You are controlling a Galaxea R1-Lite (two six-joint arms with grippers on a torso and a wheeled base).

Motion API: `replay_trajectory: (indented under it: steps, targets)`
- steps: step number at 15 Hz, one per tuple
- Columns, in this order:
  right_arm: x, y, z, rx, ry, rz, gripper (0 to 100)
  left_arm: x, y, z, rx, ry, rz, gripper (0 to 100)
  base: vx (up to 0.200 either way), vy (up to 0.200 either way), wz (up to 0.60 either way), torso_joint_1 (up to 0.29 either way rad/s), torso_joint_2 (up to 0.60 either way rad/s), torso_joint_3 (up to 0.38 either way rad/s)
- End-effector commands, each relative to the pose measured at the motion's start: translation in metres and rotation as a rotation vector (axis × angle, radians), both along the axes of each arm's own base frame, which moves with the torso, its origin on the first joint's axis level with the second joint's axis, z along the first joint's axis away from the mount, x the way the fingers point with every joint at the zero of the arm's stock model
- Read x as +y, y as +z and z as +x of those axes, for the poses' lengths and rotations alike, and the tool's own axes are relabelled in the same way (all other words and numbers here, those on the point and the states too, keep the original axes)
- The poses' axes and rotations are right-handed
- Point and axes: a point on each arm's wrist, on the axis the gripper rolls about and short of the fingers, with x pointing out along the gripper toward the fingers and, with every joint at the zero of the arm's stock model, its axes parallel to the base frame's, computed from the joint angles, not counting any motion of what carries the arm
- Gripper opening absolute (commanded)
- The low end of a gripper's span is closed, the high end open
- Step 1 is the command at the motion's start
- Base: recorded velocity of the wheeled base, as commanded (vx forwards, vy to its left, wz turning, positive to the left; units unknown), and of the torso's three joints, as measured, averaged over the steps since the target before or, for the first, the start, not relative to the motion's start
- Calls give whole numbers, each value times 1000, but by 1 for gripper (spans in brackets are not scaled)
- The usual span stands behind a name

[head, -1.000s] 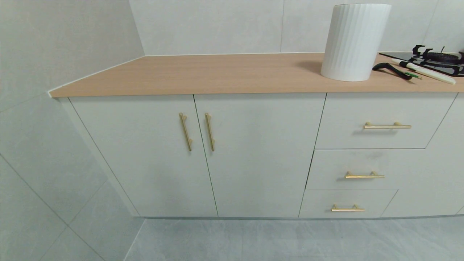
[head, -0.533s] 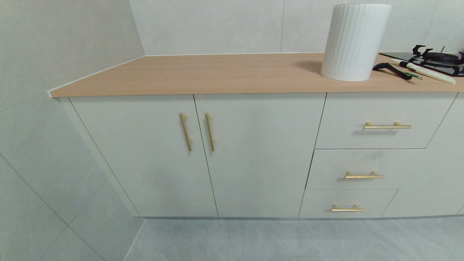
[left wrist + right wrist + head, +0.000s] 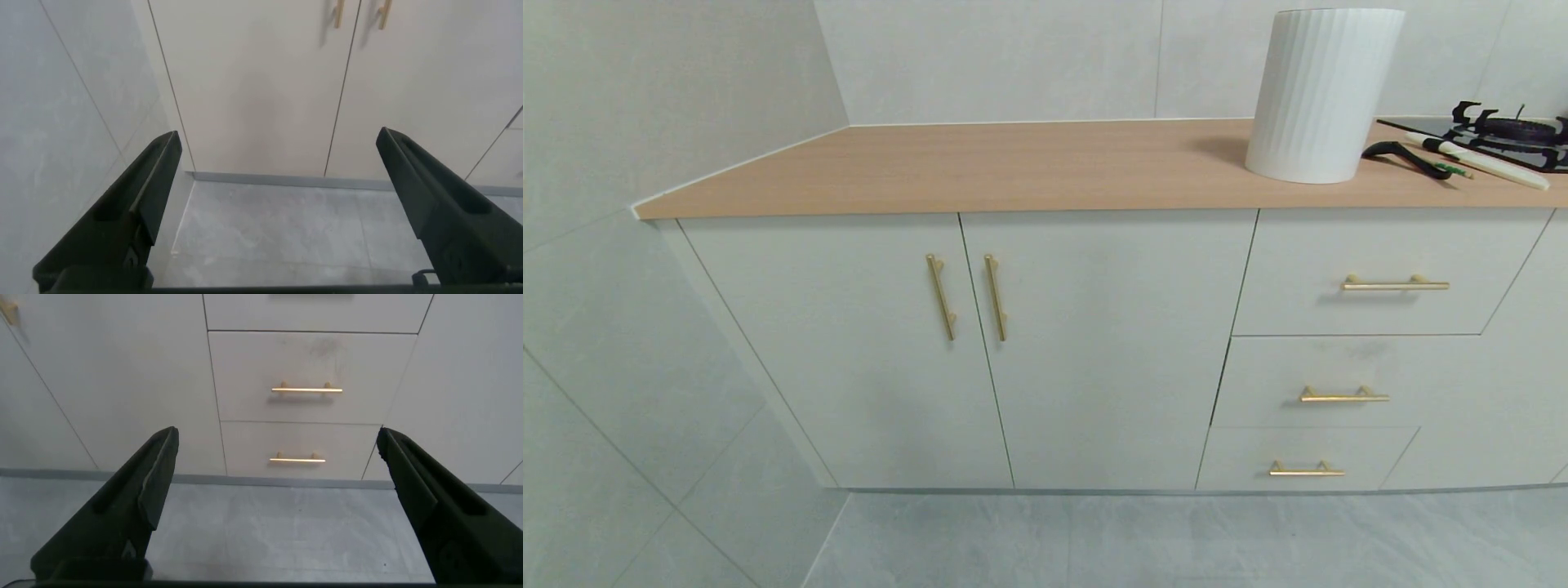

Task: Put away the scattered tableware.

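On the wooden countertop (image 3: pixel 980 167), at its far right, lie a black-handled utensil (image 3: pixel 1407 155) and a long white-handled utensil (image 3: pixel 1486 162), beside a tall white ribbed container (image 3: pixel 1323 94). My left gripper (image 3: pixel 278 147) hangs low before the cabinet doors (image 3: pixel 261 82), open and holding nothing. My right gripper (image 3: pixel 278 441) hangs low facing the lower drawers (image 3: pixel 310 371), also open and holding nothing.
A black gas stove (image 3: pixel 1515 131) sits at the counter's right edge. Below are two doors with gold handles (image 3: pixel 968 296) and three drawers with gold handles (image 3: pixel 1395 284). A tiled wall (image 3: pixel 621 245) closes the left side. Grey floor (image 3: pixel 1176 539) lies in front.
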Motion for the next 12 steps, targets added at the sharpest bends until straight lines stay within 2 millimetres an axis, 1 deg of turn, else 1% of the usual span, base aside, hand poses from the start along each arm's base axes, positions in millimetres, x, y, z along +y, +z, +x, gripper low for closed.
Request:
replay_trajectory:
  steps: [1,12]
  targets:
    - [0,0,0,3,1,-1,100,0,0,0,0,1,1,100,0,-200,0,-2,2,2]
    - [0,0,0,3,1,1,100,0,0,0,-2,1,-8,100,0,-200,0,4,2,4]
